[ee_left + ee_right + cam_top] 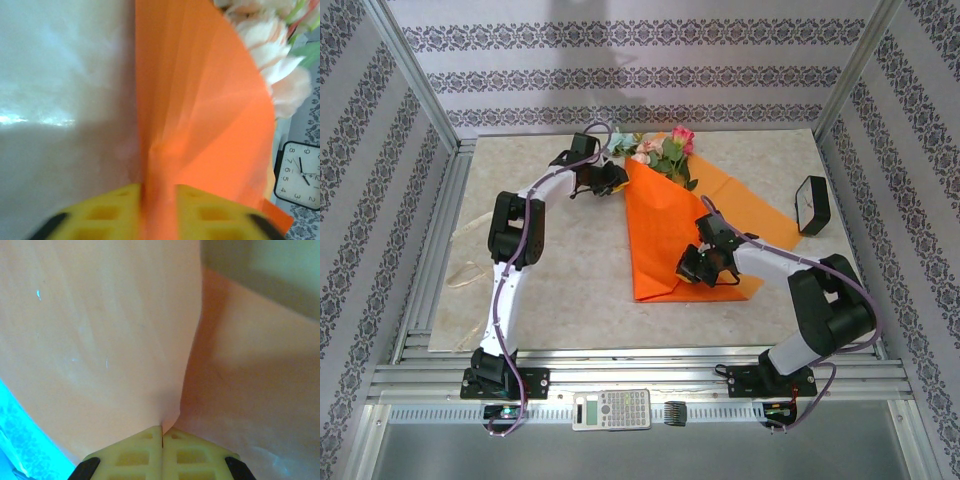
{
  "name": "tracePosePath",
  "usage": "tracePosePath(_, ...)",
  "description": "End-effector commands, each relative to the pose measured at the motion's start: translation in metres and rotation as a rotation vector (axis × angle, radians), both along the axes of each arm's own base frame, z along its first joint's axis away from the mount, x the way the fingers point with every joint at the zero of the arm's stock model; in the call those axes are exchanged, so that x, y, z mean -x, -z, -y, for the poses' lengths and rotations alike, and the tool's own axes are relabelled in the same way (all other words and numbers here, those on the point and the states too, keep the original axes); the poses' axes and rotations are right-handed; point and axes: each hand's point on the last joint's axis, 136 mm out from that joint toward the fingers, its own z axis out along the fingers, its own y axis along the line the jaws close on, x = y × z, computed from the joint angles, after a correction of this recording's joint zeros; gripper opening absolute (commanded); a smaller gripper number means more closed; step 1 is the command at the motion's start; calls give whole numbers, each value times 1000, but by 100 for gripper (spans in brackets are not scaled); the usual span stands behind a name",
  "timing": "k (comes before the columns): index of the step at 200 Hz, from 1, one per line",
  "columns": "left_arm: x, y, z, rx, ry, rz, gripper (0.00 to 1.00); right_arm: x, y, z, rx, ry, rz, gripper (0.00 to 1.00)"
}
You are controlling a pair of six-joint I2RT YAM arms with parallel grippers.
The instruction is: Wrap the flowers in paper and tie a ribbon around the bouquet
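Observation:
The orange paper [665,230] lies folded over the flowers [665,150], whose pink, red and pale blooms stick out at its far end. My left gripper [610,180] is at the paper's upper left edge. In the left wrist view its yellow fingers [115,210] stand apart with a raised fold of paper [200,100] between them, blooms [270,55] beyond. My right gripper [705,268] is at the fold's lower right, shut on a pinch of paper [100,340] at its tips [162,429]. A pale ribbon [467,273] lies at the table's left edge.
A small black clock [812,205] stands right of the paper, also in the left wrist view [300,172]. A calculator [611,408] rests on the front rail between the arm bases. Metal frame posts and patterned walls enclose the table.

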Motion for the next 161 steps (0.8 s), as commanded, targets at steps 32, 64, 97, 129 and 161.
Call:
tracePosePath(32, 60, -30, -11, -17, -18, -69, 52, 19, 12, 7, 45, 16, -43, 0)
tracePosePath(64, 152, -17, 4, -6, 19, -209, 51, 20, 22, 8, 59, 0, -55, 0)
tracePosePath(97, 212, -3, 33, -43, 93, -284, 50, 23, 30, 13, 92, -24, -61, 0)
tracePosePath(129, 232, 15, 38, -103, 97, -323, 39, 27, 34, 16, 102, -29, -66, 0)
tracePosePath(161, 223, -8, 50, -61, 81, -264, 24, 30, 37, 18, 102, -32, -73, 0)
